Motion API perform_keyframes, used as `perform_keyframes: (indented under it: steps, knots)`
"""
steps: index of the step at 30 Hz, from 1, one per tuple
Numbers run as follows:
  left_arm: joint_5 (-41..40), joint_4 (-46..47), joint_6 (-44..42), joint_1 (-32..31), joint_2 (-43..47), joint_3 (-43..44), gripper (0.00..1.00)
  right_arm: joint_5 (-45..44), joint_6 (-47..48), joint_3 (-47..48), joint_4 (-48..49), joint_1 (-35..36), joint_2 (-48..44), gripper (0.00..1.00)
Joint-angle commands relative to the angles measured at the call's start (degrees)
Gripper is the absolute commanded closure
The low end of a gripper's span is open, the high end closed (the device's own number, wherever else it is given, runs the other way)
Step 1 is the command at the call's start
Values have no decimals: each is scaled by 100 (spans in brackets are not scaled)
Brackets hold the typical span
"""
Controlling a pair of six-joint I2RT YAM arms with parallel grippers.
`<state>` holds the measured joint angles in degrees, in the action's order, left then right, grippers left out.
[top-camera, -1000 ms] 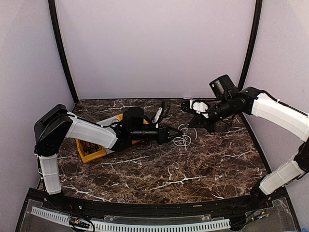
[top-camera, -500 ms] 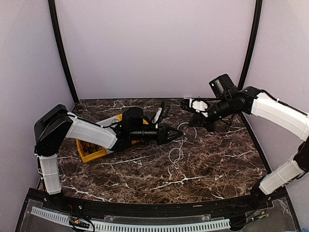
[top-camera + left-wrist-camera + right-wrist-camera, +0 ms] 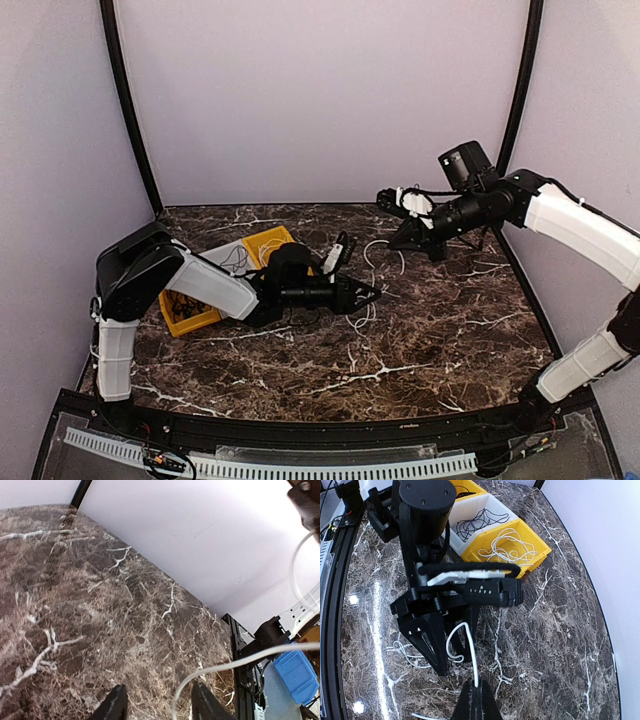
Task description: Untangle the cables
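A white cable (image 3: 472,650) runs up from a small tangle (image 3: 366,318) on the marble table to my right gripper (image 3: 478,692), which is shut on its upper end above the table's back middle (image 3: 403,242). My left gripper (image 3: 366,294) lies low just below it, jaws open. In the left wrist view the same cable (image 3: 240,660) curves loosely between the left fingertips (image 3: 205,704), close to the right one, and is not clamped. More white cables lie in a yellow bin (image 3: 510,545), and black cables lie in a white bin (image 3: 475,517).
Three bins stand at the left of the table: a yellow one (image 3: 266,244), a white one (image 3: 226,258) and another yellow one (image 3: 186,316). A blue bin (image 3: 292,672) sits off the table's edge. Walls close the back and sides.
My left gripper opened and let the white cable go, shifting a little lower. My right gripper lifted up and back with the cable, drawing the loops out.
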<state>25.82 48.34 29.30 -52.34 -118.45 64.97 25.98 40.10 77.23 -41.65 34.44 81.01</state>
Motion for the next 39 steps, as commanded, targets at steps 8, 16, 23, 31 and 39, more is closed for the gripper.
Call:
perform_keyframes:
  steps: [8, 16, 23, 31, 39]
  knots:
    - [59, 621, 391, -192, -339, -228, 90, 243, -141, 588, -13, -407, -167, 100]
    - [162, 687, 424, -258, -314, -483, 96, 325, -271, 1118, 332, -1091, -465, 100]
    - [268, 702, 388, -322, -313, -611, 90, 197, -457, 1223, 630, -1410, -662, 100]
    - [362, 622, 342, -354, -295, -678, 89, 93, -657, 1361, 852, -1609, -701, 100]
    - [252, 829, 419, -356, -162, -1027, 94, -46, -773, 1269, 1028, -1719, -665, 100]
